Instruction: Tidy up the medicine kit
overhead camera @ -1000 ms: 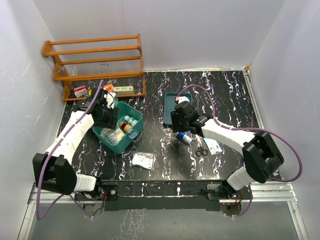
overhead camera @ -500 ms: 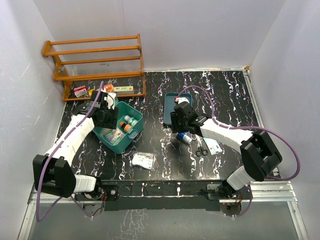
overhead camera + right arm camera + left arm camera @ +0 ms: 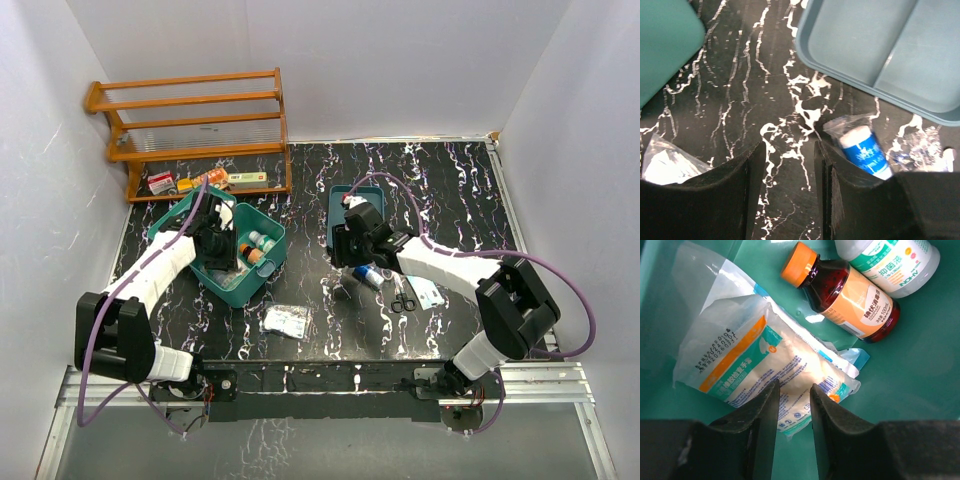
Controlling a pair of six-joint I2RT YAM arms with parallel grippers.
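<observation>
Left gripper [image 3: 794, 387]: jaws narrow, down inside medicine kit [image 3: 910, 375], packet [image 3: 755, 360] edge showing in gap (can't tell if pinched). Brown bottle [image 3: 850, 295] and white bottle [image 3: 890, 260] lie beside packet. Kit sits table-left, near rack [image 3: 190, 120]. Right gripper [image 3: 790, 147]: jaws part-open, holding nothing, above table [image 3: 765, 75]; bagged blue tube [image 3: 865, 150] just beside, tray [image 3: 880, 45] beyond.

You have bright, even overhead light in the top view, with soft shadows. In the left wrist view, glare sits on the plastic pouch [image 3: 740, 355], the brown bottle [image 3: 850, 295] and the medicine kit [image 3: 910, 385] floor. The near foreground in both wrist views is dark and soft.
</observation>
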